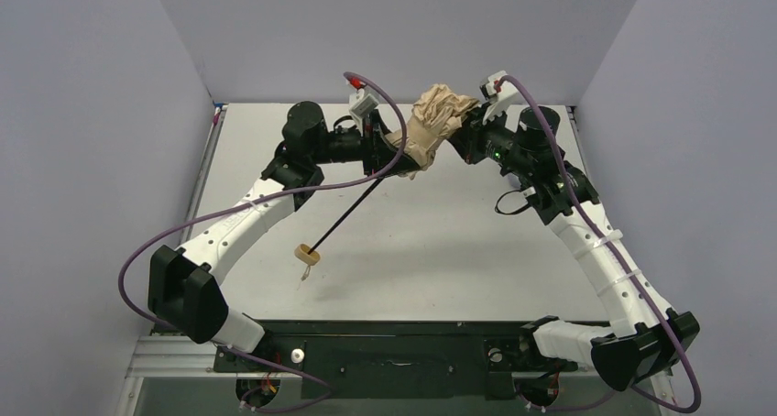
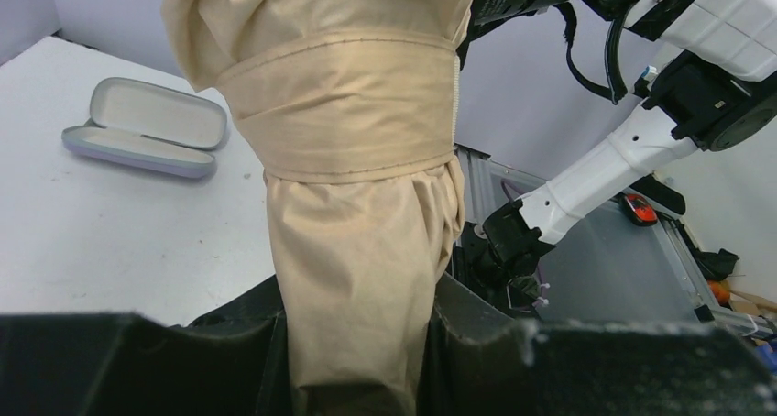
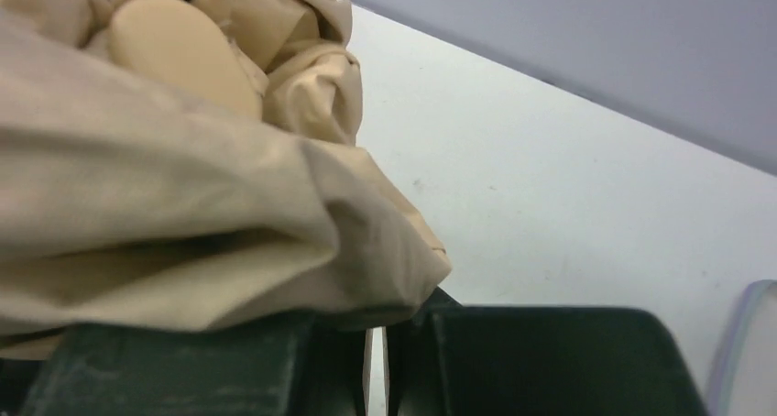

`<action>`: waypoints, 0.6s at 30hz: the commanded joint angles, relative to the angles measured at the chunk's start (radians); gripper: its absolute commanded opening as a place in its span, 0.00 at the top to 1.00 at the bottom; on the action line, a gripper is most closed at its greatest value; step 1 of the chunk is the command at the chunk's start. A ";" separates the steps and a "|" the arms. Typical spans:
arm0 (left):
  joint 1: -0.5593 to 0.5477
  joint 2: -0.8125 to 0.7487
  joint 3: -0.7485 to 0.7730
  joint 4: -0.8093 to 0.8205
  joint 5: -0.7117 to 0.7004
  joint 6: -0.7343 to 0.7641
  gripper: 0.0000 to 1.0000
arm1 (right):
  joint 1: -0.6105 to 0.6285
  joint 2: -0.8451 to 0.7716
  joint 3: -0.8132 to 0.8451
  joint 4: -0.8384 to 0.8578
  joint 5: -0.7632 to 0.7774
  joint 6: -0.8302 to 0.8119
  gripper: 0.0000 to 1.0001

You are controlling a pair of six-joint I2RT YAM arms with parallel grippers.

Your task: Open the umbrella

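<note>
– Left gripper (image 2: pixel 357 366): what has it got?
– Its two dark fingers (image 2: pixel 183 361) are clamped on the lower end of the umbrella (image 1: pixel 438 118), one on each side of the folded tan cloth. From overhead, the bundle sits just above the middle of the frame, raised off the table (image 1: pixel 440 269).
– And the right gripper (image 3: pixel 376 352)?
– Its jaws are drawn together, with only a slit between them. It meets the upper right end of the same bundle. Tan folds lie over it, but I cannot tell whether any cloth is pinched.
– Is the canopy spread?
– No. It is bunched up, and a sewn strap (image 2: pixel 348 114) wraps around it across the upper middle of the left wrist view.
– Where is the rest of it?
– A thin black shaft (image 1: pixel 348 213) slants from the left gripper down and to the left. It ends in the tan knob handle (image 1: pixel 306 254), left of centre and low by the table. A cord loop (image 1: pixel 305 271) hangs under the handle. I cannot tell whether the handle touches the surface.
– Anything else?
– A pale lavender case (image 2: pixel 147 127) lies open on the table at the upper left of the left wrist view, well apart from the umbrella. A smooth tan rounded piece (image 3: pixel 174 49) sits among the folds at the upper left of the right wrist view.
</note>
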 commanded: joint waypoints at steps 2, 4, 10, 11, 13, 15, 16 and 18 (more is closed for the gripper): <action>0.013 -0.033 0.052 0.120 0.029 -0.031 1.00 | -0.012 -0.007 -0.001 0.023 0.111 -0.135 1.00; 0.019 -0.029 0.053 0.113 0.011 -0.031 1.00 | -0.013 -0.012 -0.002 0.024 0.093 -0.121 1.00; 0.050 -0.006 0.071 0.077 -0.079 -0.022 1.00 | -0.030 -0.054 -0.014 -0.006 0.075 -0.051 0.57; 0.053 0.000 0.075 0.074 -0.105 -0.025 1.00 | -0.041 -0.071 -0.026 -0.010 0.078 -0.042 0.51; 0.065 0.007 0.076 0.069 -0.143 -0.037 1.00 | -0.060 -0.090 -0.043 -0.017 0.082 -0.017 0.46; 0.074 0.011 0.074 0.067 -0.180 -0.050 1.00 | -0.075 -0.106 -0.054 -0.025 0.075 0.005 0.44; 0.078 0.012 0.072 0.063 -0.192 -0.052 1.00 | -0.079 -0.109 -0.056 -0.027 0.071 0.017 0.44; 0.083 0.017 0.071 0.059 -0.216 -0.072 1.00 | -0.081 -0.117 -0.062 -0.029 0.042 0.036 0.43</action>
